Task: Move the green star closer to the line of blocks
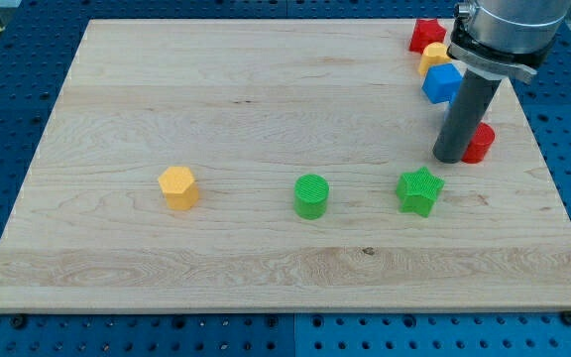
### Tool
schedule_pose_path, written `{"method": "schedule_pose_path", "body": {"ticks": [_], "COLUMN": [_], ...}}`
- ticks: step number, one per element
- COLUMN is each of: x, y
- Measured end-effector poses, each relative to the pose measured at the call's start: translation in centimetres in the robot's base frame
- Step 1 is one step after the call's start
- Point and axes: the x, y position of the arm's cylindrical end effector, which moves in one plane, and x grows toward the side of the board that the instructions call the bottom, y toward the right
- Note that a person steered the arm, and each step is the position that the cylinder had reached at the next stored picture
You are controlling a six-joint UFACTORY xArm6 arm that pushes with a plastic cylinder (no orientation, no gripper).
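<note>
Currently my bare rod tip [451, 159] sits at one o'clock of the green star [420, 190]; I should circle to seven o'clock, then push steadily toward the right-edge line.

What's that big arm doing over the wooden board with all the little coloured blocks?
The arm ends in a dark rod, and my tip hovers just past the green star block, beside a red block. A blue block, a yellow block and a red star run up the view's right. A green cylinder and an orange hexagonal block sit leftward.
</note>
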Motion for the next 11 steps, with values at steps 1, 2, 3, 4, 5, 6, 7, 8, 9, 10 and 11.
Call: {"method": "schedule_pose_path", "body": {"ticks": [1,2,3,4,5,6,7,8,9,10,11], "x": [0.2,1.1,3.1,6.1,6.7,6.7,6.7,6.7,6.7,6.7,6.7], "y": [-2.6,-7.7,-12.0,-10.7,-8.7,-7.4,-4.7,-1.6,0.9,2.3,2.3]}}
